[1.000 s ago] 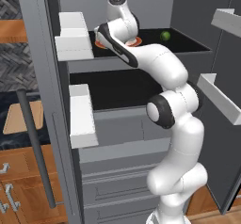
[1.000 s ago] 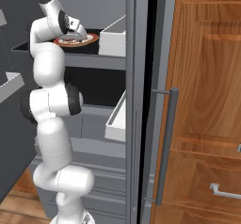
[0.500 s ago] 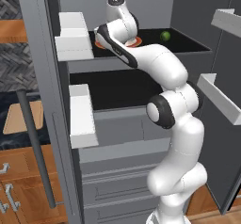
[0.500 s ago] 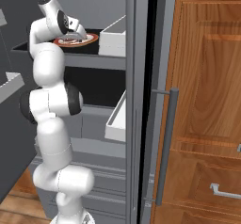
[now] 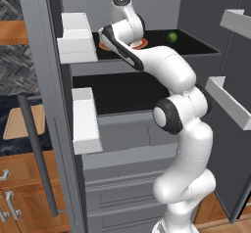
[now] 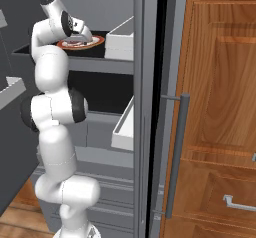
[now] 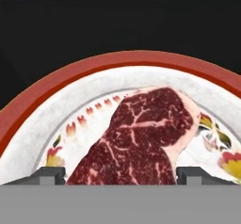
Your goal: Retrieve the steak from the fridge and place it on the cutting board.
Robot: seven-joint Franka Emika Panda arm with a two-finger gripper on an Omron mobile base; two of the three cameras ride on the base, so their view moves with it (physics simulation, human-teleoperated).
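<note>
Nothing had visibly shifted since the earlier frame. Fridge point(image 5: 147, 144) stood open; arm reached to upper shelf. Plate point(image 7: 61, 100) carried steak point(image 7: 141, 138). Tool point(image 7: 120, 175) spread open, fingers flanking the meat, apparently ready to grip.

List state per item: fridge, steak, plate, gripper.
fridge: door open, upper shelf exposed.
steak: lying flat on the plate, between the gripper tips.
plate: on the top fridge shelf, steak on it.
gripper: open, one tip either side of the steak, not closed on it.
</note>
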